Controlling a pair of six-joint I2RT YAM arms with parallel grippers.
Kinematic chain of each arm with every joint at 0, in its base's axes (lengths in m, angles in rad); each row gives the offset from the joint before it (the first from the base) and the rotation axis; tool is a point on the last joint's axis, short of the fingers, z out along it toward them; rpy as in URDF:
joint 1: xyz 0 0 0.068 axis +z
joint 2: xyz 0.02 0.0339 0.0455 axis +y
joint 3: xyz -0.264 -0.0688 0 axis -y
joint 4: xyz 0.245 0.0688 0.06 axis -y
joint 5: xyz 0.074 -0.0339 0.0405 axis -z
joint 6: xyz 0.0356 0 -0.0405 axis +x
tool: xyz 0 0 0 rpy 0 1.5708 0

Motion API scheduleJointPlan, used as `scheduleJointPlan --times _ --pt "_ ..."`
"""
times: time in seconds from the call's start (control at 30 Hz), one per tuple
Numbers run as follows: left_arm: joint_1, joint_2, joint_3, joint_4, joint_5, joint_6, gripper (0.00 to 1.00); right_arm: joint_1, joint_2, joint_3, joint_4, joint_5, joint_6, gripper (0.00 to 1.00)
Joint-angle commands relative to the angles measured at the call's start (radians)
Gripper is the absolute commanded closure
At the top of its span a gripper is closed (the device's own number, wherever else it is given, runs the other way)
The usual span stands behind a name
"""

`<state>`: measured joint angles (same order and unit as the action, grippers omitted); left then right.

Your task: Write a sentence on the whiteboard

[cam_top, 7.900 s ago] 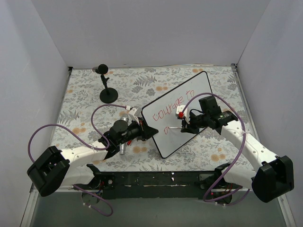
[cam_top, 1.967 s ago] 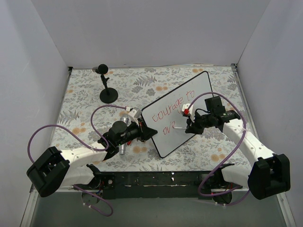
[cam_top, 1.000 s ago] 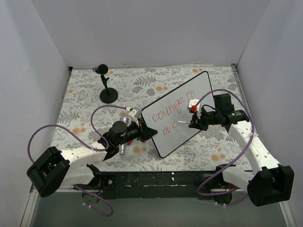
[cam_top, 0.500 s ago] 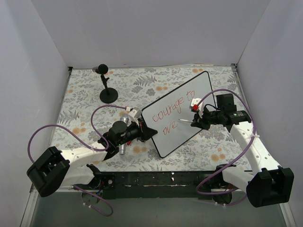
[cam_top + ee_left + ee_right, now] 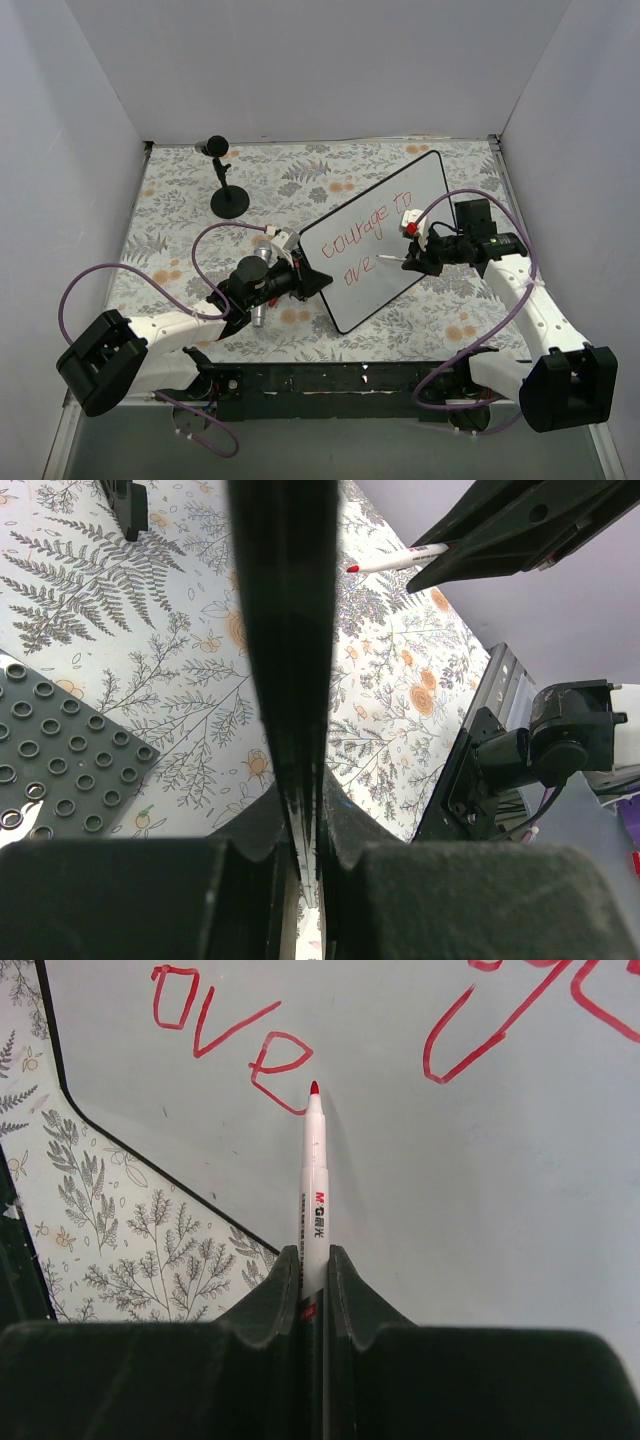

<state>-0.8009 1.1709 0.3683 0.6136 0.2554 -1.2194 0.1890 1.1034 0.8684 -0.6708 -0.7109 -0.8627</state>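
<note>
The whiteboard (image 5: 385,245) lies tilted across the middle of the table. Red letters read "courage to" (image 5: 372,228) on the upper line and "ove" (image 5: 358,271) on the lower line; "ove" also shows in the right wrist view (image 5: 230,1035). My right gripper (image 5: 418,258) is shut on a white marker (image 5: 315,1190) with a red tip, which points at the board just past the "e". My left gripper (image 5: 300,280) is shut on the whiteboard's left edge (image 5: 285,660).
A small black stand with a ball top (image 5: 227,190) stands at the back left. A dark perforated square plate (image 5: 60,770) lies on the floral table cover beside my left gripper. White walls enclose the table on three sides.
The lower line has grown from a first stroke to "ove". My right gripper has moved right along the board with the marker. The left arm has not moved.
</note>
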Motion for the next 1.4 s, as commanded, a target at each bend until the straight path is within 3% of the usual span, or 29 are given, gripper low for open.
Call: scheduleJointPlan --times 0.0,0.7,1.37 --pt "-0.006 -0.013 -0.011 -0.008 0.031 0.041 1.0 -0.005 0.007 0.011 0.046 -0.021 0.013 0.99" --pt "-0.006 -0.013 -0.008 -0.002 0.036 0.038 1.0 0.01 0.075 0.0 0.114 0.01 0.067 0.99" --pt "-0.006 -0.008 -0.006 0.002 0.038 0.041 1.0 0.009 0.061 -0.066 0.066 0.05 0.002 0.99"
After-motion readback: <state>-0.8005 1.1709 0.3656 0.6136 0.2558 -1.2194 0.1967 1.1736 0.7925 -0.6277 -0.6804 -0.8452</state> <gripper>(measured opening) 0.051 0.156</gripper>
